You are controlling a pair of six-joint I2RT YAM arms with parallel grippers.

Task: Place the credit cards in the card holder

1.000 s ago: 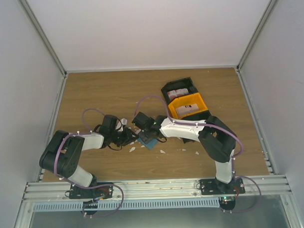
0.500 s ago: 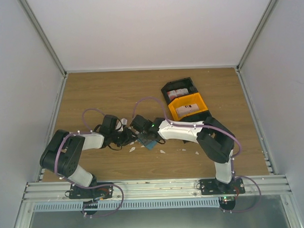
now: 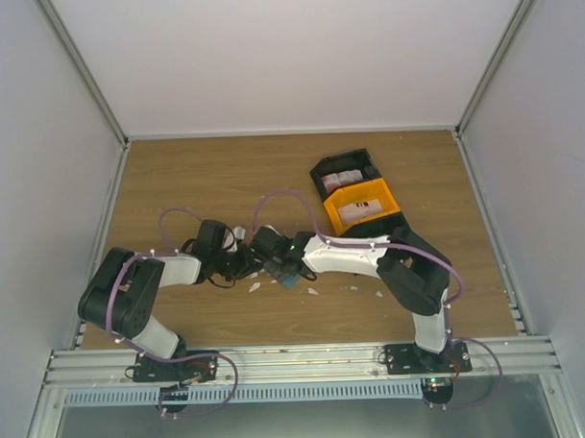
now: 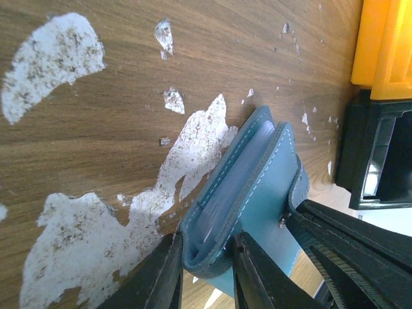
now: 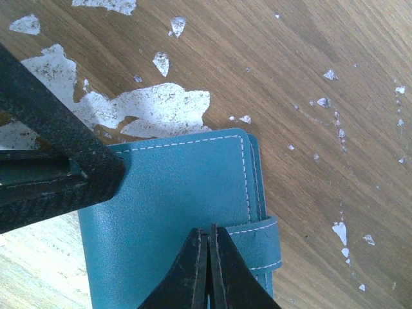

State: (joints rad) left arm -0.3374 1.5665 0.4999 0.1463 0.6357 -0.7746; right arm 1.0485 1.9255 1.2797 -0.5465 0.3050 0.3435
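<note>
Left gripper (image 4: pixel 205 267) pinches one end of the teal card holder (image 4: pixel 264 193) on the wooden table (image 4: pixel 96 148); right gripper (image 5: pixel 207 254), jaws pressed together, sits at its strap (image 5: pixel 261 239). Soft, light leather probably flexes: grip the stitched edge.

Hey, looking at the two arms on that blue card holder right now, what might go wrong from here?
The left pincer clamps only one end of the card holder, so the holder may twist or slip out if pushed. The right pincer is shut with its tips at the strap; it may slide off rather than lift it. Both work very close together and might collide.
</note>
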